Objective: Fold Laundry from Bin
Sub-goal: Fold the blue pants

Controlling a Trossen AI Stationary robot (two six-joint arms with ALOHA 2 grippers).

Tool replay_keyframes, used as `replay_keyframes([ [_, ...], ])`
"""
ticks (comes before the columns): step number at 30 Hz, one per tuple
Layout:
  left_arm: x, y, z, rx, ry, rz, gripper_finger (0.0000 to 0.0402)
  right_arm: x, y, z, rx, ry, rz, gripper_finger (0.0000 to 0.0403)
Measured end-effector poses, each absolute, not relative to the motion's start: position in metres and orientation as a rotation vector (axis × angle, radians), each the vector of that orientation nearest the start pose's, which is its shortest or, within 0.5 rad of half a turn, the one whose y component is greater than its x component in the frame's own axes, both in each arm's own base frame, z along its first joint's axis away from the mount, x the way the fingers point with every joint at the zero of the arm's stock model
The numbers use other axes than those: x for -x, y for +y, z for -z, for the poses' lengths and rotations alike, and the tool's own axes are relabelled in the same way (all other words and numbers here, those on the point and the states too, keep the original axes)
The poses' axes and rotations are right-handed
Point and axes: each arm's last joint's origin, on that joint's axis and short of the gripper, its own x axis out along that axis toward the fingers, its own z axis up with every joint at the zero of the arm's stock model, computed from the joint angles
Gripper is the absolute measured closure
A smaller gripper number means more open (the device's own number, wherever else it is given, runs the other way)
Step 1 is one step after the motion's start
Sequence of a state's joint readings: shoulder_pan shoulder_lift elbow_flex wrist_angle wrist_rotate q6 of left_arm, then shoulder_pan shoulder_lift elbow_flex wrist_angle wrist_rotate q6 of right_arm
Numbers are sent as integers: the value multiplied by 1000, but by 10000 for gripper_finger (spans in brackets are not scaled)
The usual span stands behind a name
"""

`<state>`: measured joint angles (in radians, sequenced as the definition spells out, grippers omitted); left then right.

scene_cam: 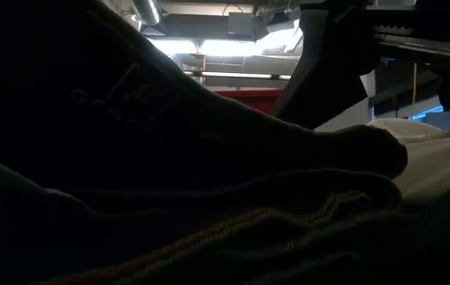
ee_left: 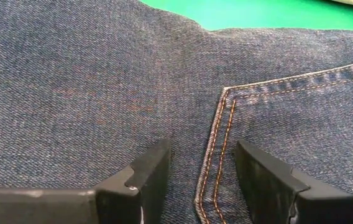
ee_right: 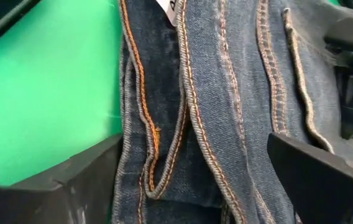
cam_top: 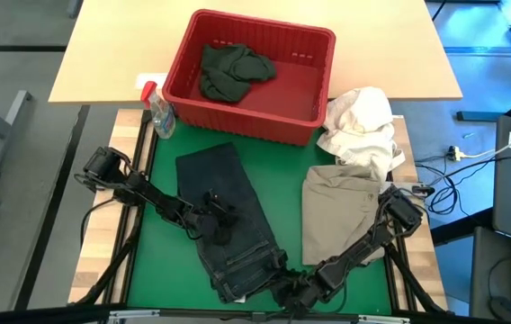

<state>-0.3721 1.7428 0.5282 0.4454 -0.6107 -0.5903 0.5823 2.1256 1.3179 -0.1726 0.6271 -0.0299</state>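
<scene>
A pair of dark blue jeans (cam_top: 228,216) lies flat and slantwise on the green mat (cam_top: 161,234), its waistband end toward the near edge. My left gripper (cam_top: 215,219) stands open over the middle of the jeans, at a back pocket (ee_left: 301,118). My right gripper (cam_top: 284,290) is wide open at the waistband end (ee_right: 195,93), which lies between its fingers. A dark garment (cam_top: 233,70) lies inside the red bin (cam_top: 264,24) at the far edge. A folded khaki garment (cam_top: 341,211) rests flat on the mat's right side. My left gripper comes slanting down from the table's left, and its two open fingertips (ee_left: 158,158) sit at the flat denim, one on each side of the pocket's stitched corner (ee_left: 220,124). No cloth is gathered between them. I cannot tell whether my right gripper touches the jeans.
A white cloth bundle (cam_top: 359,121) lies at the far right beside the bin. A small spray bottle with a red top (cam_top: 158,112) stands at the bin's left corner. In the low view, dark cloth (scene_cam: 169,198) fills the picture close to the camera.
</scene>
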Motion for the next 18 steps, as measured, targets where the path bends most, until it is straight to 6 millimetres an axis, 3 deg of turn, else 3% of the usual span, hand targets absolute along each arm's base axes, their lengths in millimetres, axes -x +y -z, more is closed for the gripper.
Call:
replay_keyframes([
  [5, -260, -84, -91, 201, 582, -413, 225, -365, 213, -115, 587, 813, 51, 46],
  [14, -260, -83, -91, 199, 579, -418, 225, -376, 191, -112, 583, 829, 122, 202],
  [18, -260, -83, -91, 196, 578, -425, 225, -381, 181, -111, 557, 845, 118, 254],
])
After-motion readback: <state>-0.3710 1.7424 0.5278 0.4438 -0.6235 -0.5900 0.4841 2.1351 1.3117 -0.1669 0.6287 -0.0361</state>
